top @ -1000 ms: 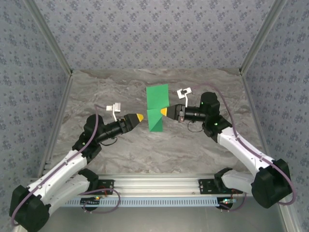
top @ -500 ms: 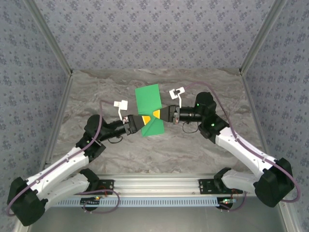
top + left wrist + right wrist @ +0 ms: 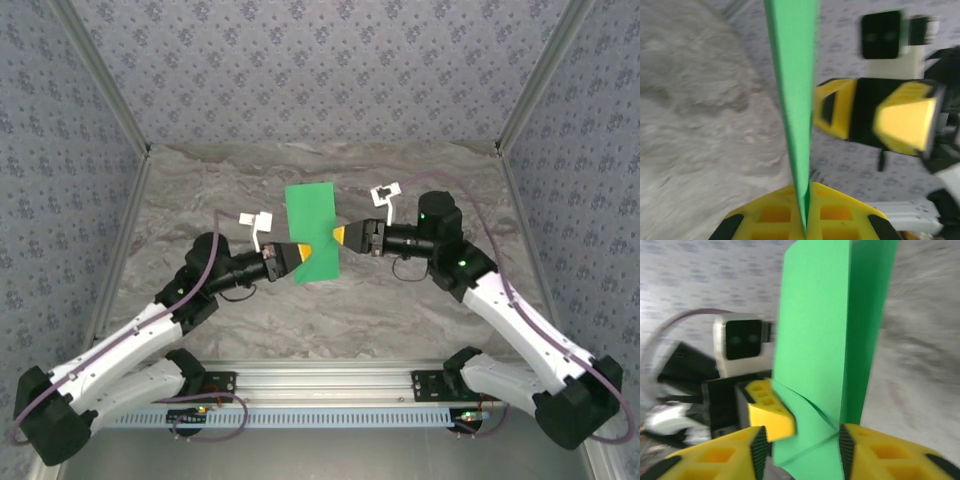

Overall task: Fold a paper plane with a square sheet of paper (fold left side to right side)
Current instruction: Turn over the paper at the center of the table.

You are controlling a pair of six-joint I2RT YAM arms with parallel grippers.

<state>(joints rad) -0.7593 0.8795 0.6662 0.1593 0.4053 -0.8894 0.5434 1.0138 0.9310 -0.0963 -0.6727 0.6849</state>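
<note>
Green square sheet of paper [image 3: 314, 215]: handed over.
Left gripper [image 3: 303, 250]: now pinching its left edge.
Right gripper [image 3: 339, 235]: released, spread alongside.

Both arms reach inward over mid-table, grippers facing. Left gripper [image 3: 304, 249] is clamped on the square sheet of paper [image 3: 312, 210]; right gripper [image 3: 340, 235] has its jaws parted.

The square sheet of paper [image 3: 312, 228] is a plain, unmarked bright green. The left gripper [image 3: 304, 250] and right gripper [image 3: 339, 234] have yellow fingertips on black bodies, and the left arm [image 3: 130, 345] and right arm [image 3: 520, 320] are white and black. The table [image 3: 400, 300] is grey with paler marbled veining, and the walls [image 3: 320, 70] at left, right and far side show a small floral print on grey-blue.
</note>
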